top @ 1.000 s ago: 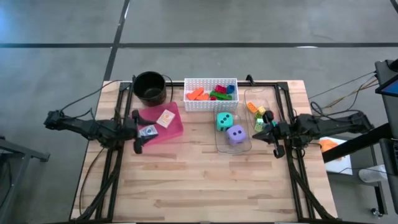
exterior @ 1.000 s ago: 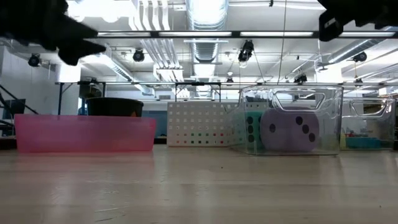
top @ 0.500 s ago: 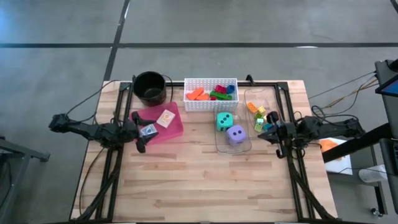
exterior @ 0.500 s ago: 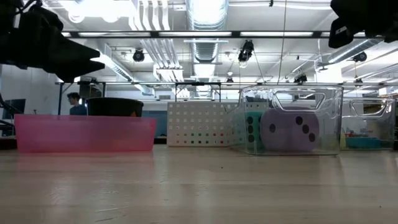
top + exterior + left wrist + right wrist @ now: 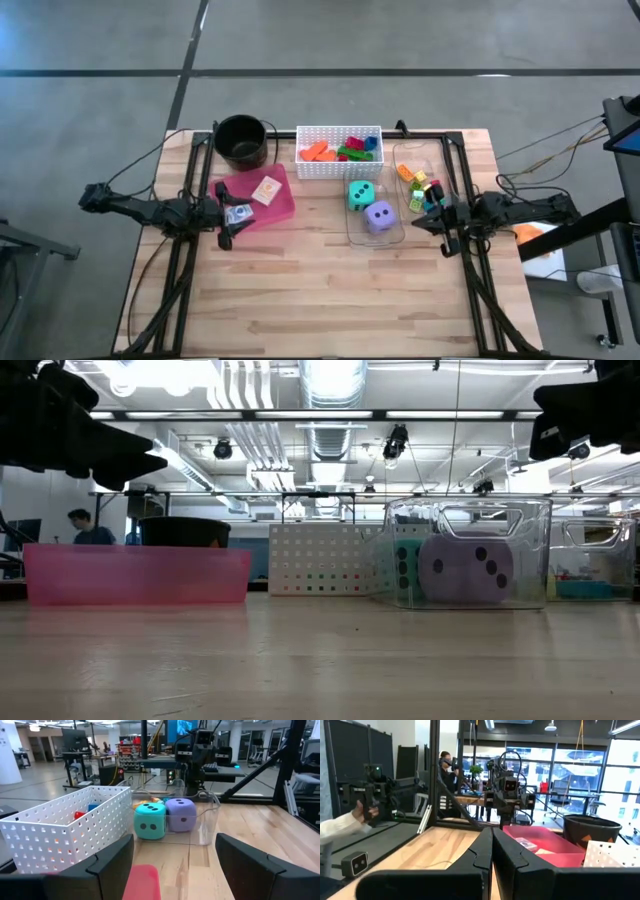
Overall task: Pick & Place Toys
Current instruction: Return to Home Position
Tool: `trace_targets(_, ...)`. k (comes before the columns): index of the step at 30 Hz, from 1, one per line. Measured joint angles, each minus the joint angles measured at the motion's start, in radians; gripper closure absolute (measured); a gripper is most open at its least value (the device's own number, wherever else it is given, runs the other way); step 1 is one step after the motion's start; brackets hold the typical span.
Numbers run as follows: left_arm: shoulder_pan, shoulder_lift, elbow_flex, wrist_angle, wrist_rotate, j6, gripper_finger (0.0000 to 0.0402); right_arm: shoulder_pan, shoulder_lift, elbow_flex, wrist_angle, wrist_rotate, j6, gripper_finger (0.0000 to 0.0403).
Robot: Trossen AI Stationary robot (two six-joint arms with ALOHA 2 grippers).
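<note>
While the left tool (image 5: 223, 214) is hanging apart at the tray's (image 5: 283, 206) edge, the right tool (image 5: 417, 221) is hanging pinched together.

A camera overhead looks straight down on the whole table (image 5: 330, 290). Another sits at tabletop height, facing the far room. Two wrist cameras face each other across it. All share the pink tray (image 5: 283, 207).

The pink tray (image 5: 284, 208) lies just ahead of my left pincer (image 5: 223, 214), with the black bucket (image 5: 241, 141) near, off to its side. On the counter (image 5: 320, 290), the white perforated basket (image 5: 339, 129) stands farther ahead. One clear bin (image 5: 375, 241) sits just ahead of my right pincer (image 5: 440, 221), and another clear bin (image 5: 400, 152) is just beside it.
</note>
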Motion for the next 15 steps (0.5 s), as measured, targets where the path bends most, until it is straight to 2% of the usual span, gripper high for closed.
trace_targets(3,0.000,0.007,0.000,0.000,0.000,-0.001,0.0116,0.000,0.005,0.000,0.000,0.003,-0.003,0.0394)
trace_targets(8,0.000,0.010,0.000,0.000,0.000,-0.001,0.0116,0.000,0.009,0.000,-0.012,0.006,0.082,0.0394)
trace_targets(15,0.000,0.010,-0.001,0.000,0.000,-0.003,0.0116,0.000,0.009,0.000,-0.119,0.007,0.082,0.0394)
